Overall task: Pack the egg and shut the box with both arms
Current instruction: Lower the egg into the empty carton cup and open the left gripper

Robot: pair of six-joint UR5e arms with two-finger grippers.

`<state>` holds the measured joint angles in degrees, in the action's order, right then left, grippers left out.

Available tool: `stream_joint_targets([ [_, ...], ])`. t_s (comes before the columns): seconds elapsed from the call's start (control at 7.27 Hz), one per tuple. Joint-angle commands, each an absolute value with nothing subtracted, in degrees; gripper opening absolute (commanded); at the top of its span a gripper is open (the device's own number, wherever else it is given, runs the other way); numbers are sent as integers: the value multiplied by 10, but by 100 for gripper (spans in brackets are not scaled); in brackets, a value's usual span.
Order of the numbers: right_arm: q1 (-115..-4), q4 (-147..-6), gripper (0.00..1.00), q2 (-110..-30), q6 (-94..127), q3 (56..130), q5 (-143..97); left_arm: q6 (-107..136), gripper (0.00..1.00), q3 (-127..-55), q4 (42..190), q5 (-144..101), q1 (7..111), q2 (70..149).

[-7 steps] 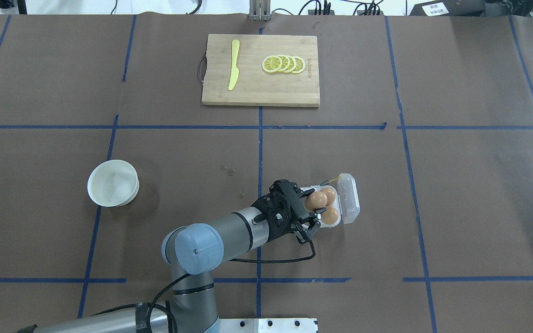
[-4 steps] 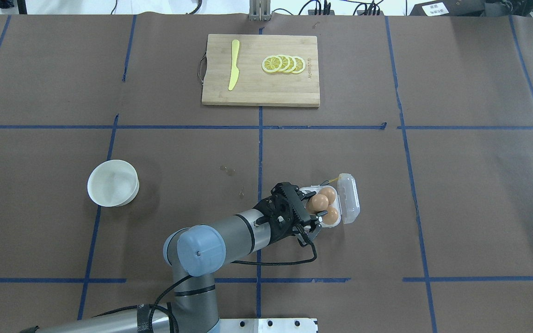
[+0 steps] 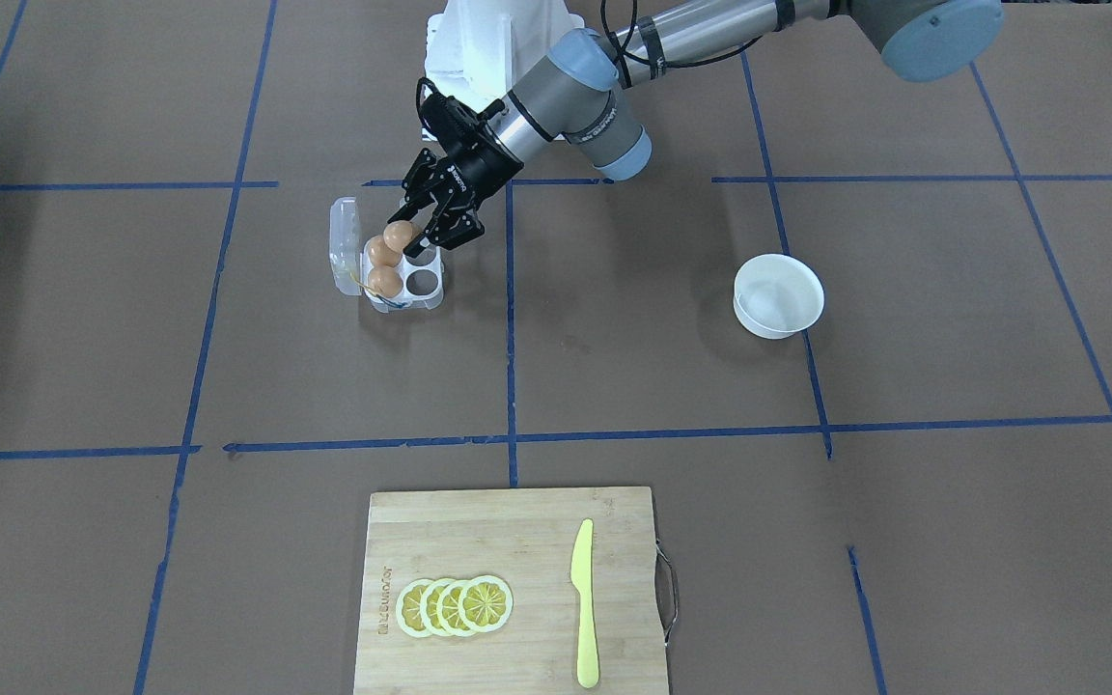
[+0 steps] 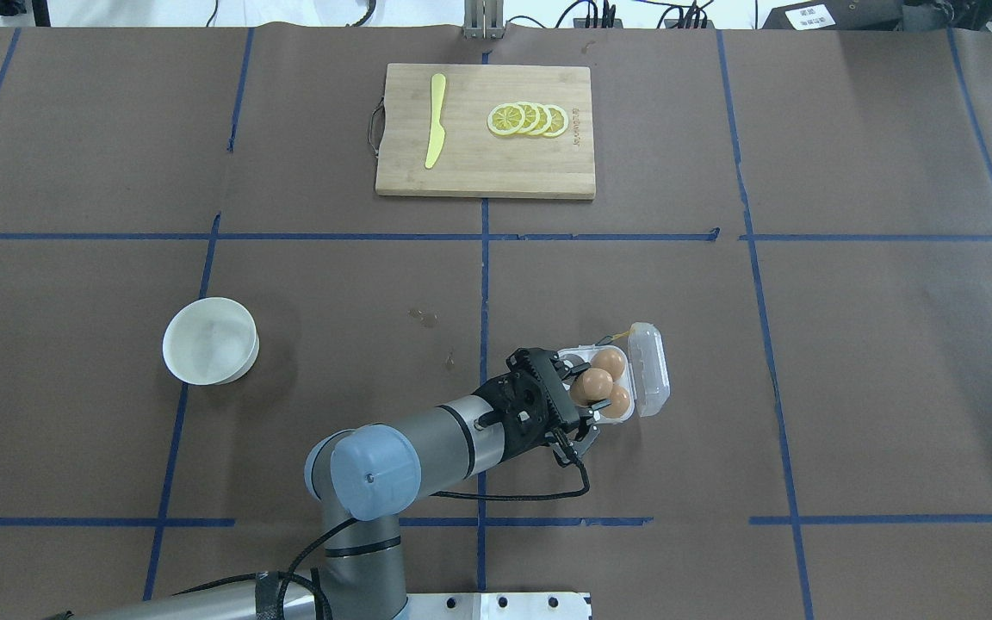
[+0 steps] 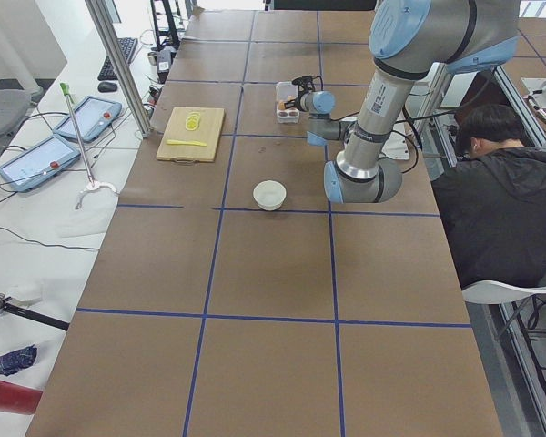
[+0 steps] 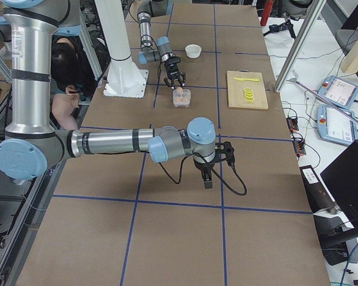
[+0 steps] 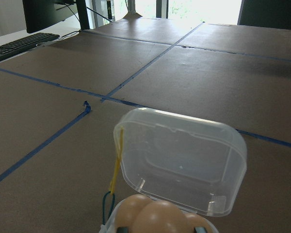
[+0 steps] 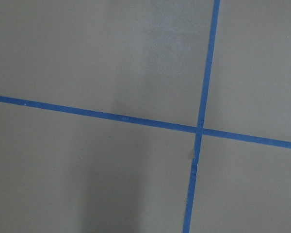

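The box (image 4: 653,368) is a clear-plastic carton near the table's middle, its lid standing open on the side away from my left arm; the lid is in the lower middle of the left wrist view (image 7: 184,165). Two brown eggs (image 3: 384,281) sit in its cells next to the lid. My left gripper (image 3: 418,232) is shut on a third egg (image 4: 591,385) and holds it low over a cell on the robot's side. A yellow string (image 7: 116,170) hangs at the lid's corner. My right gripper (image 6: 206,179) shows only in the exterior right view, low over bare table far from the box; it is open.
A white bowl (image 4: 210,340) stands to the left of the box. A wooden cutting board (image 4: 486,172) with a yellow knife (image 4: 435,120) and lemon slices (image 4: 528,119) lies at the far edge. A seated person (image 5: 500,200) is behind the robot.
My left gripper has moved a little toward the robot's side and lower with the egg, closer onto the carton. The box and the other eggs have not moved.
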<state>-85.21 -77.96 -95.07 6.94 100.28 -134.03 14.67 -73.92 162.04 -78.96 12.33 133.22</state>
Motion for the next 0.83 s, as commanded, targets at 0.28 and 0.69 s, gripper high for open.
stream_joint_targets([
  [0.28,-853,-780,100,-951,69,999,-1340,146,54,-740,1621,-790,120,1332],
  [0.69,-853,-780,100,-951,69,999,-1340,146,60,-741,1621,-790,120,1332],
])
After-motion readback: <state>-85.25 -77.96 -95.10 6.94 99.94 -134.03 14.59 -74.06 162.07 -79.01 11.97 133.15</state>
